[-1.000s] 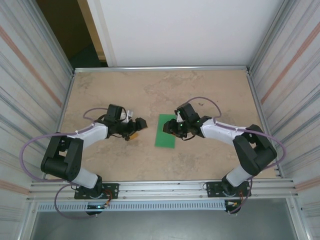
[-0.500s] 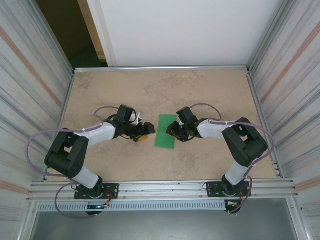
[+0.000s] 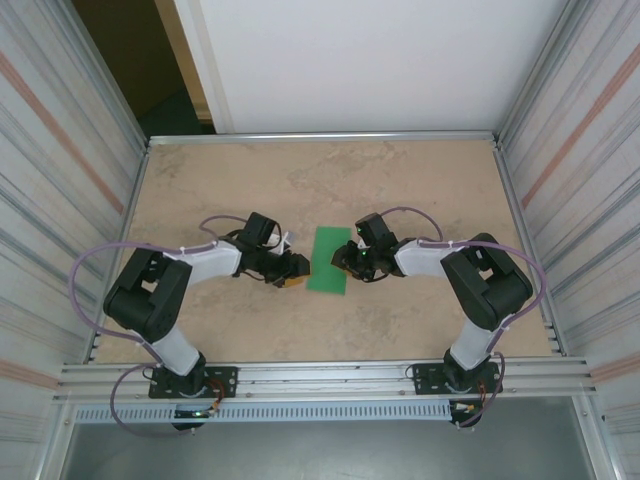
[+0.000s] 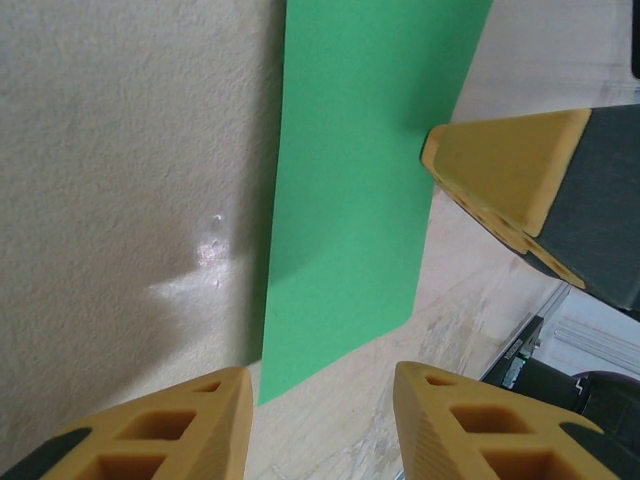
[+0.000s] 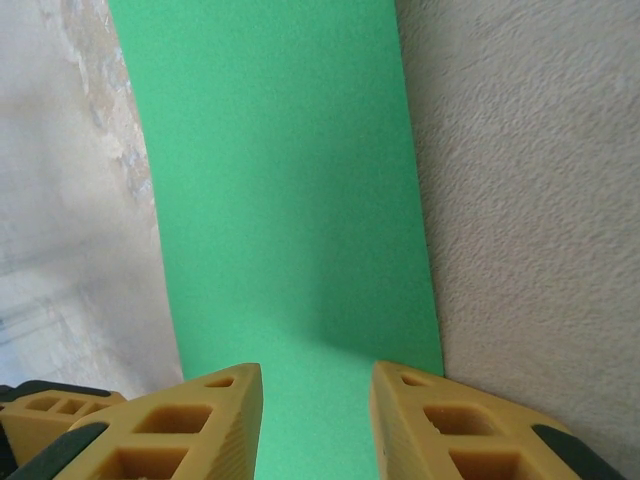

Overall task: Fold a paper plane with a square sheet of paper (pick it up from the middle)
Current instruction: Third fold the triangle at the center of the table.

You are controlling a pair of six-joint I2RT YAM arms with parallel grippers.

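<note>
The green sheet of paper (image 3: 331, 262) lies flat on the table's middle, showing as a rectangle longer than wide. My left gripper (image 3: 296, 271) is open, low at the sheet's left near corner; in the left wrist view its fingertips (image 4: 225, 392) straddle bare table just short of the paper (image 4: 355, 180). My right gripper (image 3: 350, 259) is open over the sheet's right edge, and in the right wrist view (image 5: 315, 378) the paper (image 5: 280, 200) runs between its fingers. The right gripper's yellow finger (image 4: 510, 170) rests over the paper's right edge.
The tan stone-patterned table (image 3: 420, 190) is walled by corrugated metal panels (image 3: 60, 200) left and right. An aluminium rail (image 3: 320, 375) runs along the near edge with both arm bases. Purple cables loop beside each arm.
My left gripper has travelled right, from well left of the paper to its left edge. The right gripper came down onto the sheet. The paper has shifted slightly left.
</note>
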